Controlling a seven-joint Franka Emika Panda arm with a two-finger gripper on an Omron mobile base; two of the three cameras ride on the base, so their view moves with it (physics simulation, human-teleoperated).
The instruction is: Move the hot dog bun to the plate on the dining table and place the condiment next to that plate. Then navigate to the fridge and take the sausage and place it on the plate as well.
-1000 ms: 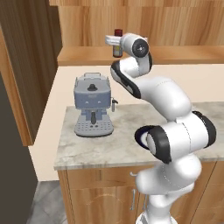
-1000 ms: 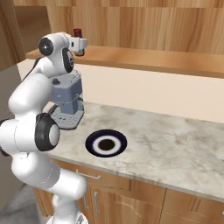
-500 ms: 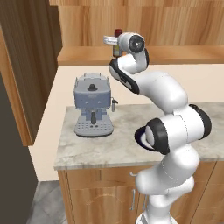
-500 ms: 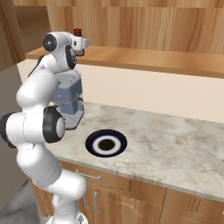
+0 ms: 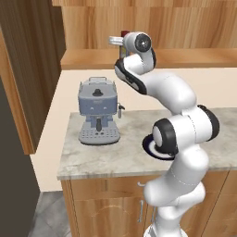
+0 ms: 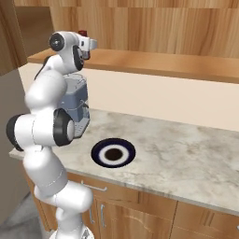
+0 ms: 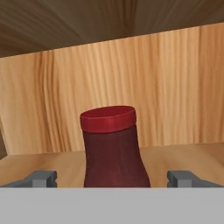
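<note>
Hand view is showing the small dark red-brown condiment bottle with a red cap [image 7: 113,148] standing upright on a light wooden shelf [image 7: 183,157], close to the camera, with a wood-grain back wall behind it. The two-finger gripper [image 7: 113,178] is sitting spread wide, one dark fingertip [image 7: 41,177] off to each side of the bottle with clear gaps, so nothing is being grasped and the pads are not touching the bottle. Left base view is showing the white arm reaching up and back to the wooden shelf [image 5: 194,58] above the marbled stone counter [image 5: 111,155], the hand pointing at the bottle, of which the red cap [image 5: 125,33] is peeking out above the hand and a bit of the lower body below it, near the shelf's front edge. A grey espresso machine [image 5: 98,111] is standing on the counter toward its left end, near the back wall. A round plate with a dark navy rim [image 6: 113,152] is lying flat on the counter just right of the machine, nearer the front edge; in the left base view the arm's elbow is covering most of it. Wooden drawers with metal handles [image 6: 126,205] are running under the counter.
</note>
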